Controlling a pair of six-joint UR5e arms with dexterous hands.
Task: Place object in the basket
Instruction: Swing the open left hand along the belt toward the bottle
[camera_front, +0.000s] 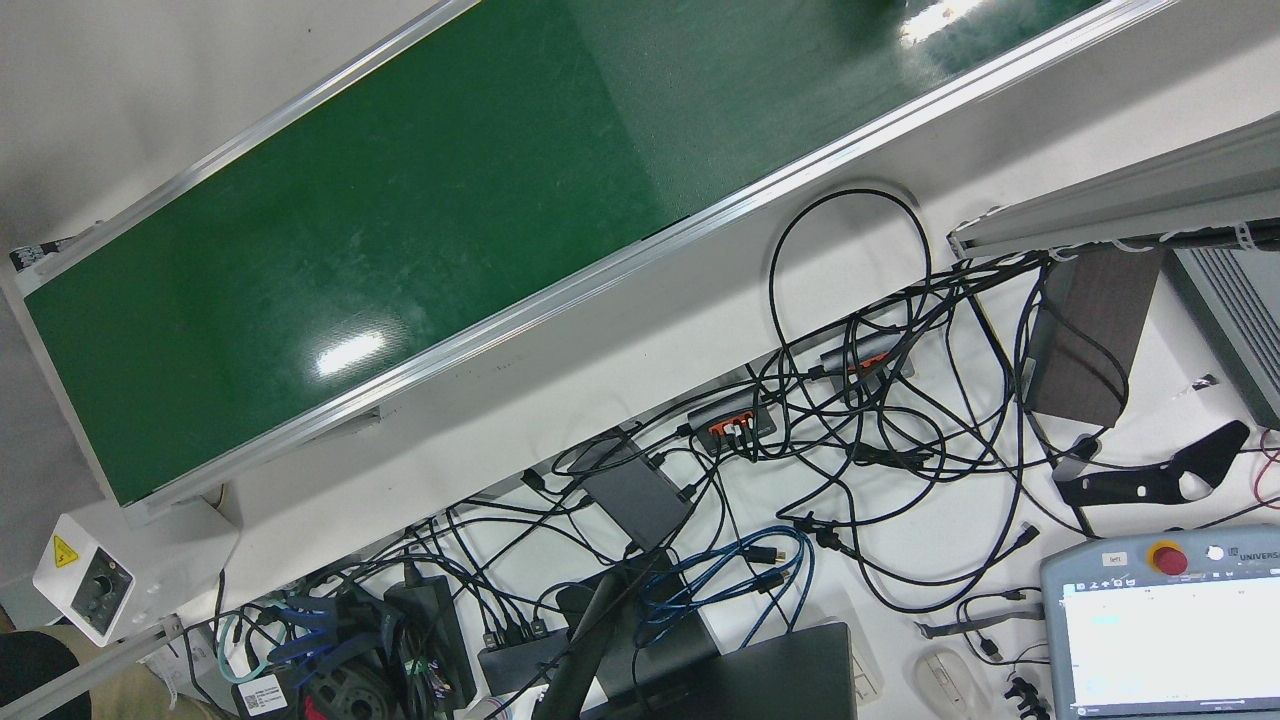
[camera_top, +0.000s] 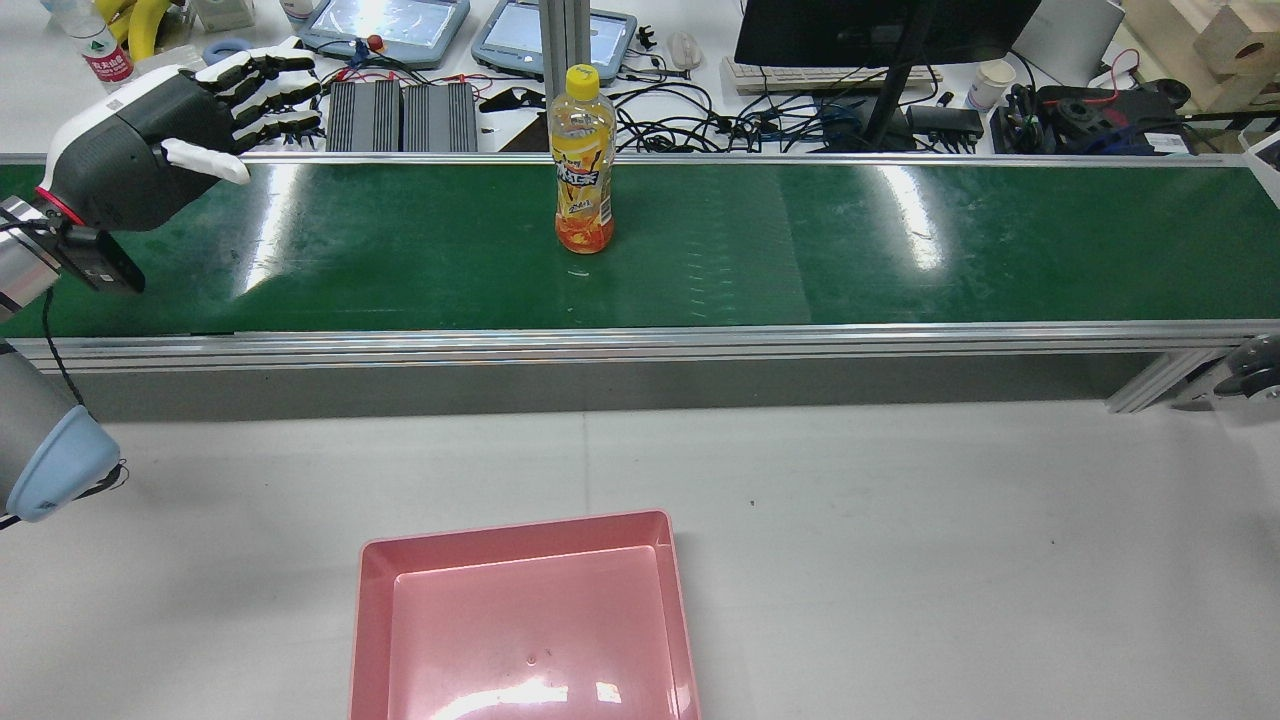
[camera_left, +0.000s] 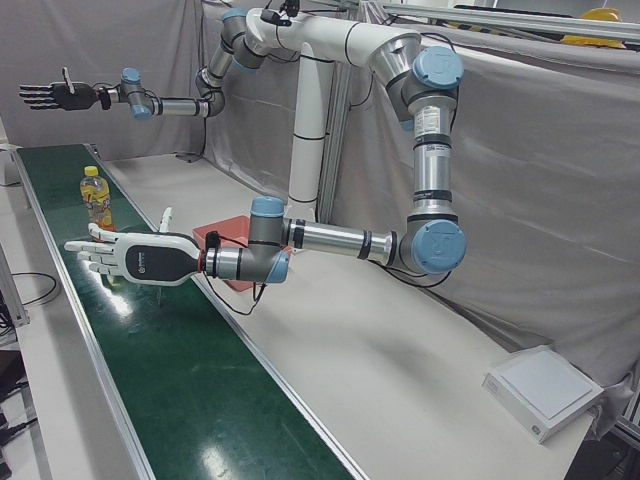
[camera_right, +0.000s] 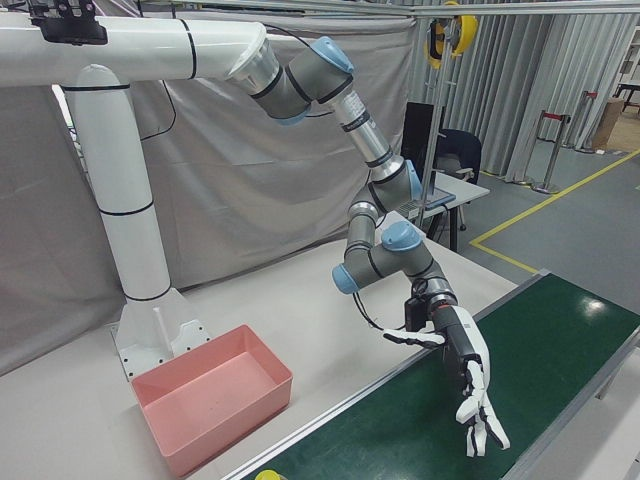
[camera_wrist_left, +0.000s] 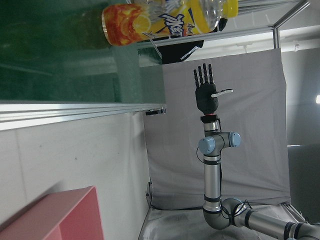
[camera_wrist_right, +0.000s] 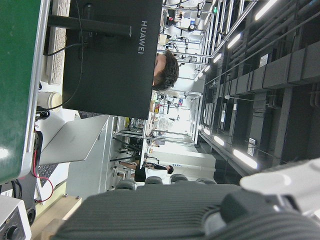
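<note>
We count one bottle (camera_top: 583, 160): clear plastic, yellow cap, orange-and-yellow label, standing upright on the glossy green conveyor belt (camera_top: 900, 250). One basket (camera_top: 520, 620), a shallow pink plastic rectangular tub, sits empty on the white bench (camera_top: 950, 540) just in front of the belt. We see two robot hands. The left robot hand (camera_top: 215, 105) hovers over the belt's left end, fingers spread, holding nothing. The right robot hand (camera_left: 55, 95) is likewise outstretched and empty.
</note>
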